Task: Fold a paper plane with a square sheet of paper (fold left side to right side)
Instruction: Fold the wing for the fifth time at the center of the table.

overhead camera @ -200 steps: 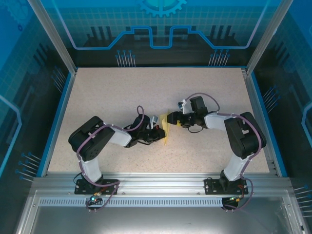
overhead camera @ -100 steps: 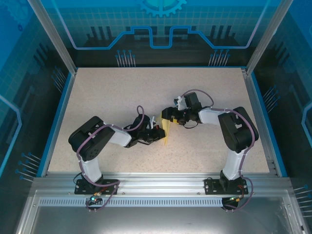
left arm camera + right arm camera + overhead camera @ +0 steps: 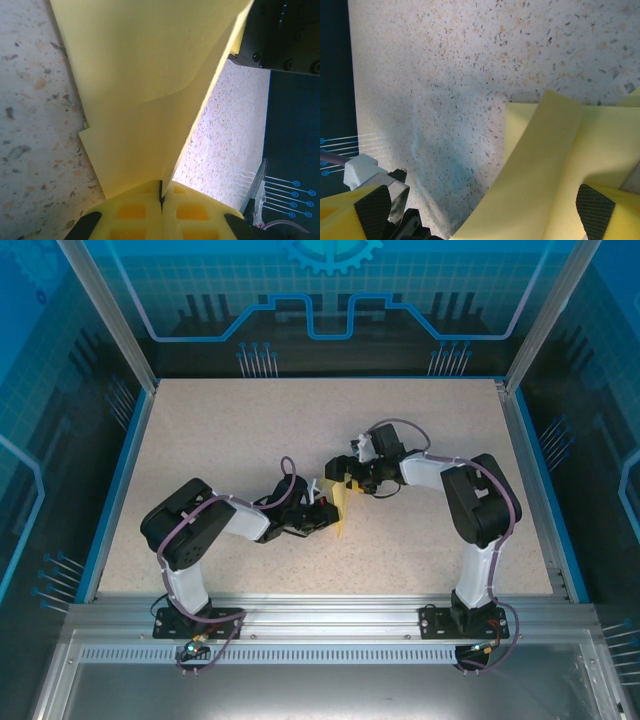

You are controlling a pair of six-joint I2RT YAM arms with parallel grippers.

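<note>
The left gripper (image 3: 161,207) pinches the near edge of the square sheet of paper (image 3: 145,75), its pale-yellow folded layers fanning out over the speckled table (image 3: 30,130)

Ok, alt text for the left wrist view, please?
The left gripper, shut, pinches an edge of the folded pale-yellow sheet of paper, which fans upward in the picture over the speckled table.

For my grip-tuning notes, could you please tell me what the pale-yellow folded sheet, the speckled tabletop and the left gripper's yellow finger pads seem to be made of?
Pale-yellow folded sheet: thin matte paper; it creases sharply and bows.
Speckled beige tabletop: likely stone-look laminate, smooth, with dark flecks.
Yellow grid-moulded finger pads of the left gripper: probably soft rubber or moulded plastic; unclear which.
</note>
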